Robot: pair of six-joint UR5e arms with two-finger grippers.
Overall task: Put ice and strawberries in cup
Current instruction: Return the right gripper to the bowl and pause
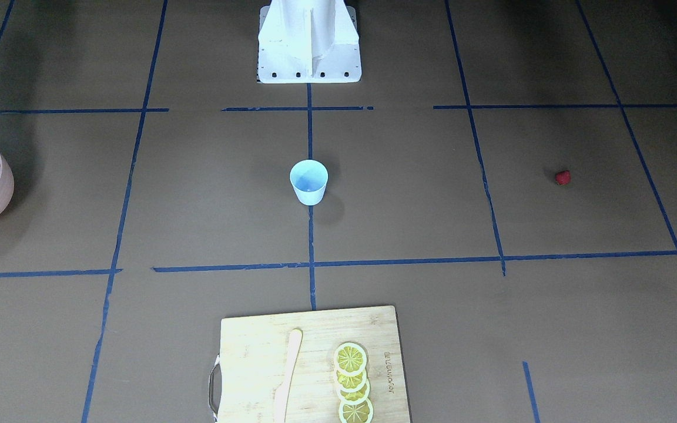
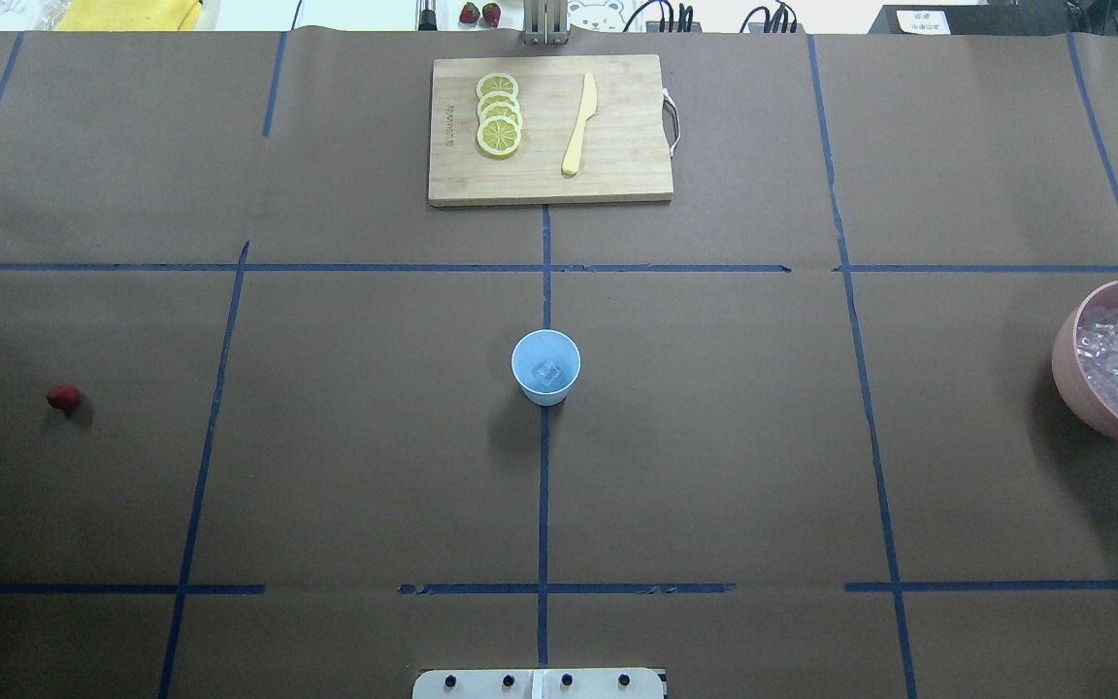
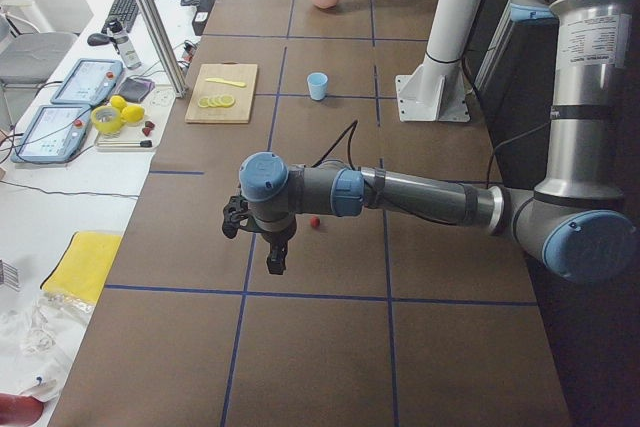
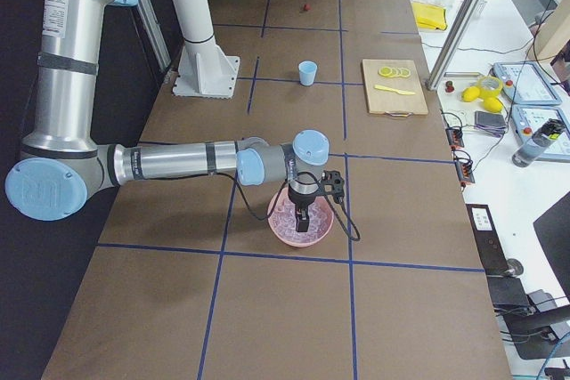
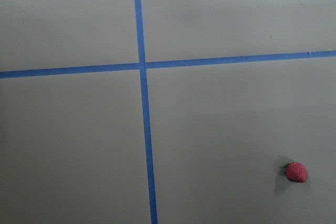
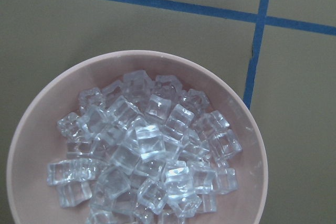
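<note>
The light-blue cup (image 2: 546,367) stands upright at the table's middle with one ice cube (image 2: 547,371) inside. More ice (image 6: 147,150) fills the pink bowl (image 6: 37,114) at the table's right end. A small red strawberry (image 2: 63,396) lies alone on the paper at the left end. In the exterior left view my left gripper (image 3: 275,257) hangs above the table close beside the strawberry (image 3: 314,221). My right gripper (image 4: 303,218) hovers over the bowl (image 4: 283,230). Neither wrist view shows fingers, so I cannot tell whether either gripper is open or shut.
A wooden cutting board (image 2: 617,175) sits at the far middle edge, carrying yellow lemon slices (image 2: 499,115) and a pale knife (image 2: 578,124). The robot's white base (image 1: 309,41) stands at the near edge. Blue tape lines grid the brown paper.
</note>
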